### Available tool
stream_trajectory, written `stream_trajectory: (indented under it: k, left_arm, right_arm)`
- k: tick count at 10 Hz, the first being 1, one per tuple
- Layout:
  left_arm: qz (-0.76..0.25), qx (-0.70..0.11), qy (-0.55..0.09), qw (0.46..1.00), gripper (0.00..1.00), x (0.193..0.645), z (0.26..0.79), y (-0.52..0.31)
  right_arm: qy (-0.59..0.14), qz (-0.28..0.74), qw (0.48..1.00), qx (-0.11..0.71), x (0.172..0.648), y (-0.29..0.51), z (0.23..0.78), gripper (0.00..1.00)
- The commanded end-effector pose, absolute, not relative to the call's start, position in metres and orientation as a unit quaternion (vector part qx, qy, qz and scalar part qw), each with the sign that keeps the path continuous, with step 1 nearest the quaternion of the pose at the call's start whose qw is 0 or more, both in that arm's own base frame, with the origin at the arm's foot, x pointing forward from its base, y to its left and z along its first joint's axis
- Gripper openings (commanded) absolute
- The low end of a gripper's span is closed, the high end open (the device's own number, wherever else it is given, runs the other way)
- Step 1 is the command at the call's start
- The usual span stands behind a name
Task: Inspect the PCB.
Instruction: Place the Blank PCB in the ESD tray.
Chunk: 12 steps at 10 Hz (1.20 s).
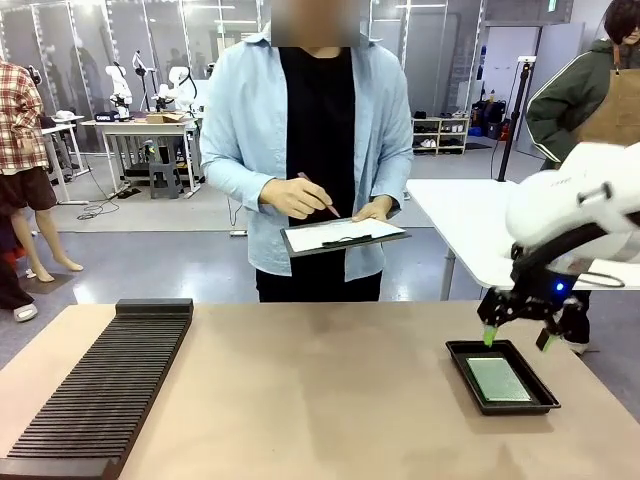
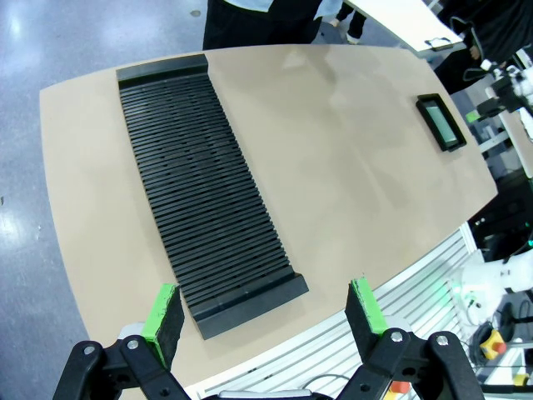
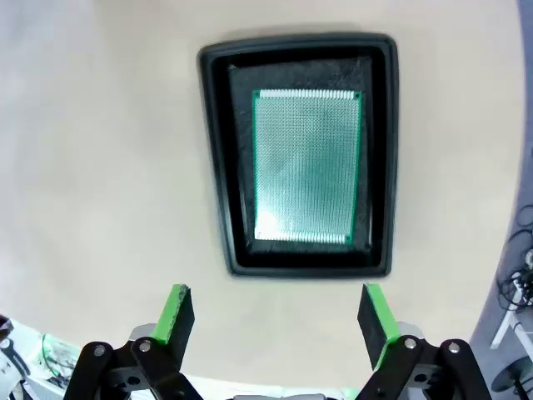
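We see the PCB flat in its tray at lower right of the front view, right gripper released above it, arm cut off at frame edge, left gripper released too.

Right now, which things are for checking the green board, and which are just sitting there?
For the job:
- PCB, lying flat in the black tray
- right gripper, open above the tray
- person's clipboard and pen

Just sitting there:
- long black slotted rack
- left gripper, open, high over the table
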<state>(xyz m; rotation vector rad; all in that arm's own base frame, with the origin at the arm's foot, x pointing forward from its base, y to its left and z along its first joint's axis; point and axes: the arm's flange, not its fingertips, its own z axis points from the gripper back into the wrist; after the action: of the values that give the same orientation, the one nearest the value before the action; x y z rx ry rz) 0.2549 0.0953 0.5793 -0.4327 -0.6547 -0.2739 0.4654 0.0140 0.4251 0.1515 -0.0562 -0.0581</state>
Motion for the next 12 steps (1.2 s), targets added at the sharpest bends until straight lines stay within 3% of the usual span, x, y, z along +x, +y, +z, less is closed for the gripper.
stream_trajectory:
  k: [1,6,10,12]
  left_arm:
    - [-0.124,-0.203,-0.316,0.919,1.00,0.253,0.579,0.094]
    - [-0.124,-0.203,-0.316,0.919,1.00,0.253,0.579,0.094]
    - [-0.124,-0.203,-0.316,0.919,1.00,0.253,0.579,0.094]
    - [-0.124,-0.203,-0.316,0.919,1.00,0.253,0.579,0.094]
  right_arm:
    - [-0.037,-0.011,0.994,0.104,0.435,0.002,0.479,1.00]
    - [-0.067,0.014,0.949,0.309,0.345,-0.076,0.576,1.00]
    - [-0.143,0.016,0.899,0.414,0.296,-0.124,0.593,1.00]
    - [-0.184,0.021,0.886,0.425,0.280,-0.133,0.595,1.00]
